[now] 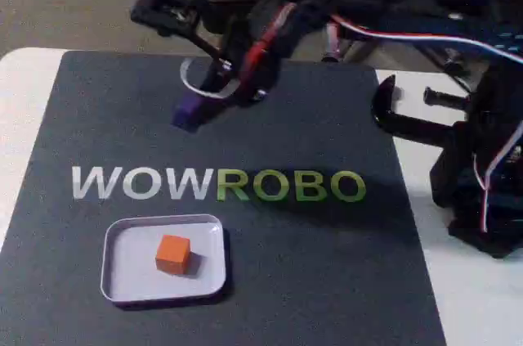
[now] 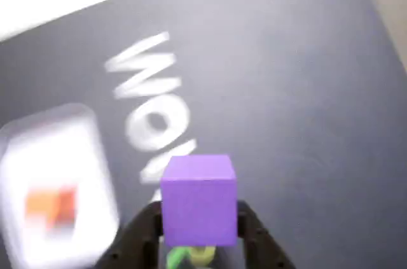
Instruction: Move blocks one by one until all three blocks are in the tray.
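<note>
A black robot arm reaches over the far edge of a dark mat (image 1: pixel 327 264), its gripper (image 1: pixel 204 105) clamped on a purple block (image 1: pixel 191 110) held above the mat's far middle, beyond the "WOWROBO" lettering (image 1: pixel 219 185). The wrist view shows the same purple block (image 2: pixel 199 200) pinched between two black fingers (image 2: pixel 254 231), one on each side, with the mat blurred beneath. Near the mat's front edge, toward its left corner in the fixed view, a shallow white tray (image 1: pixel 122 280) lies flat with an orange block (image 1: pixel 172 253) resting inside, close to its centre. In the wrist view the tray (image 2: pixel 76 148) and orange block (image 2: pixel 51 206) appear smeared at lower left
</note>
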